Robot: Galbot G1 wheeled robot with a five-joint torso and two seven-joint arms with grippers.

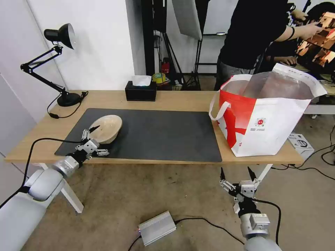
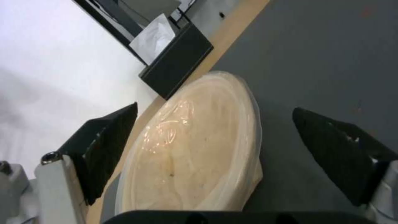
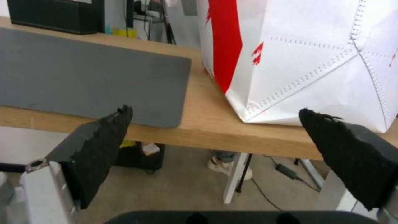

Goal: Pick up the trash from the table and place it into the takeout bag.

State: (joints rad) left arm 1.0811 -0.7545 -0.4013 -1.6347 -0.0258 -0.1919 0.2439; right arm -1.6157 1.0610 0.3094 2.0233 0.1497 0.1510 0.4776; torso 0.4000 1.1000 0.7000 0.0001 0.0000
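Your left pincer [image 1: 91, 135] sits spread around the shallow tan bowl [image 1: 106, 128], which is tipped on the large dark grey mat [image 1: 157, 134] near the counter's [image 1: 181, 101] front left corner. The fingers [image 2: 104, 146] flank the bowl without clearly touching. Your right pincer [image 1: 236, 173] hangs spread below the counter's front edge, over the grey floor [image 1: 139, 195]. The boxy white-and-red takeout bag [image 1: 265, 118] stands open on the light wood at the right end.

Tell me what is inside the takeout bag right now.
From the head view, the open takeout bag shows silver foil lining on its inner walls. Its bottom is hidden by the front wall, so any trash inside can't be seen. The tan bowl sits on the mat.
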